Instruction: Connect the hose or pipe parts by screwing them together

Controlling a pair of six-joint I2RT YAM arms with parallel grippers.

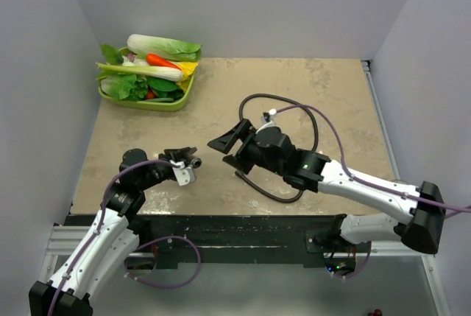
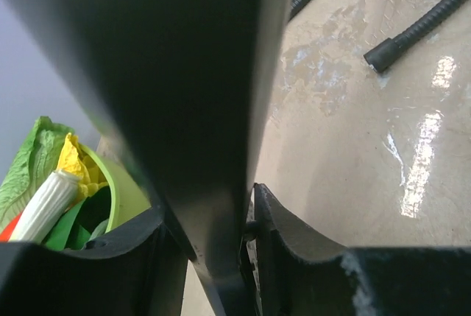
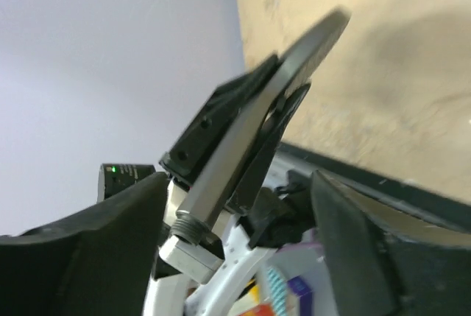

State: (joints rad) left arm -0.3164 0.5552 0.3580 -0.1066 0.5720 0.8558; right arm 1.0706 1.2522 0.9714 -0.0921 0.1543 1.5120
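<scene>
The left jaws are clamped on the shower head (image 2: pixel 184 73). Its dark body fills the gap between the two fingers (image 2: pixel 294 246) and touches both. From the right wrist camera the head shows edge-on and tilted, with the round face up and away. Its short handle runs down to a threaded end (image 3: pixel 188 225) that is bare, with nothing screwed on.

The right jaws stand wide apart and hold nothing. They face the left jaws, and the shower head sits just ahead of their tips, touching neither finger.

Further out, the hose (image 1: pixel 283 97) lies loose on the table (image 1: pixel 331 88). It curls in a wide loop behind and beside the right jaws and passes under that arm. One end nut (image 2: pixel 381 57) rests flat on the table, ahead of the left jaws and off to one side, well apart from the threaded end. No finger touches the hose.

Farthest from both jaws, at the back left corner of the table, sits a green bowl (image 1: pixel 158 104) heaped with toy vegetables (image 1: pixel 165 47).
</scene>
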